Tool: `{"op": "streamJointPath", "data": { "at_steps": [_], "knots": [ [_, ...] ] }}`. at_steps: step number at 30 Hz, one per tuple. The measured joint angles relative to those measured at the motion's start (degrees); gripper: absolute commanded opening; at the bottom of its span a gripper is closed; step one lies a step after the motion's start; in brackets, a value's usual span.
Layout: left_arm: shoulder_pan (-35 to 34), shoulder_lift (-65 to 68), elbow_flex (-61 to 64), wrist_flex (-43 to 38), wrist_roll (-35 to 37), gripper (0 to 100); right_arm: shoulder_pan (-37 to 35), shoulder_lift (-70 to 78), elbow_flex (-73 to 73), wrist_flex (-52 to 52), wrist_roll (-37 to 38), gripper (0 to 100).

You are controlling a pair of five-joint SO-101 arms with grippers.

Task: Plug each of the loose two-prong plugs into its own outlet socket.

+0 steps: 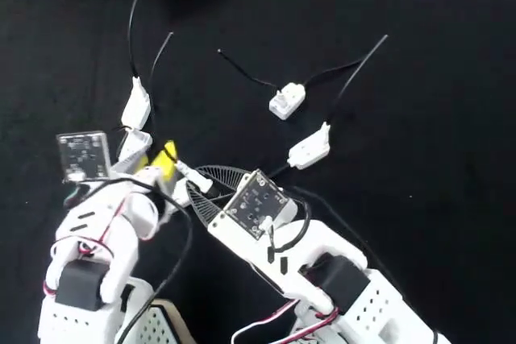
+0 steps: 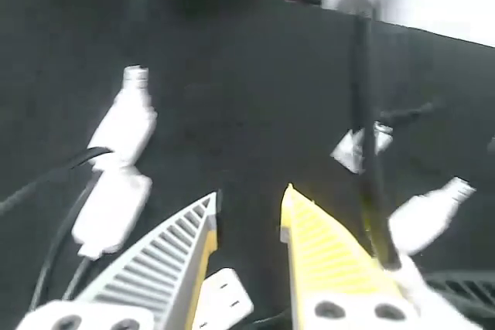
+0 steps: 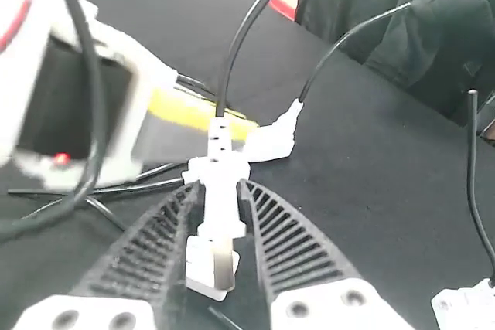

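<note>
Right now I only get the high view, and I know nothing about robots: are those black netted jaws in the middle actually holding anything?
Observer: Yes. The right wrist view shows the right arm's jaws shut on a white plug, gripped along its sides.
Operator: And the arm with the yellow jaw, has it got something too?
Observer: No. The left wrist view shows the left arm's jaws open. A white piece lies on the table between them. It seems to have two slots, so it is probably a socket.
</note>
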Motion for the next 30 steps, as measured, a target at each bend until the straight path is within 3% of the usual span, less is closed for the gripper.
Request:
{"op": "streamJointPath", "data": {
  "at_steps": [4, 12, 21, 25, 30],
  "knots": [
    [5.01, -0.26, -1.93, 0.0, -0.35, 15, 0.18, -0.62, 0.0, 0.53, -0.09, 1.1],
    [6.33, -0.09, -3.25, 0.0, -4.84, 15, 0.18, -0.62, 0.35, 4.75, -0.09, 1.1],
    [15.65, -0.53, -6.33, 7.47, -16.88, 15, 0.09, -0.62, 0.35, 5.45, 0.0, 1.1],
    [15.03, -0.62, -7.47, 9.41, -17.85, 15, -0.09, -0.62, 0.35, 5.45, 0.0, 1.1],
    [5.27, -0.62, -7.47, 11.96, -18.55, 15, 0.0, -0.62, 0.09, 7.12, 0.0, 1.1]
  ]
}}
